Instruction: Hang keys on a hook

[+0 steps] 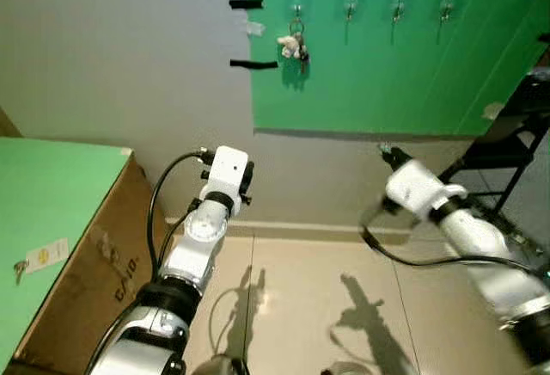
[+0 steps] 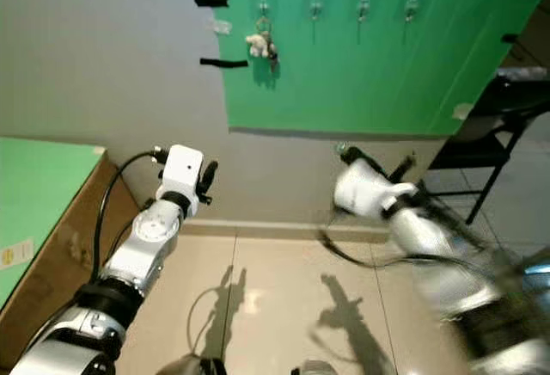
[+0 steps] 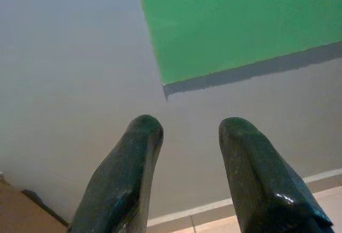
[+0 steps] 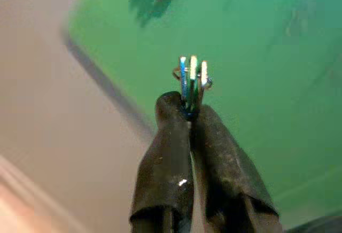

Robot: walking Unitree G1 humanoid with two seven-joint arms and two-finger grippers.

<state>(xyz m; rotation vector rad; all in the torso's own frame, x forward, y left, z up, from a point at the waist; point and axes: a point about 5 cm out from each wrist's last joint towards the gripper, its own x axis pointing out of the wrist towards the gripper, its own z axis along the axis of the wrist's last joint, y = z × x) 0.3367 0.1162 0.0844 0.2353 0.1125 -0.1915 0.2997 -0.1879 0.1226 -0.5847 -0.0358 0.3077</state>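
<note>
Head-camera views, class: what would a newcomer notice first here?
First the bright green wall panel with its row of clear hooks, the leftmost holding a key bunch with a pale charm. Below, the right gripper pinches a small ring of keys; the left gripper is open.

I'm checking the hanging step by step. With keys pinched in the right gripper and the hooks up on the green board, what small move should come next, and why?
Probably raise the right gripper toward a free hook. It is shut on the keys but sits well below the row, and the first hook already carries a key bunch. The left gripper is open, holding nothing.
</note>
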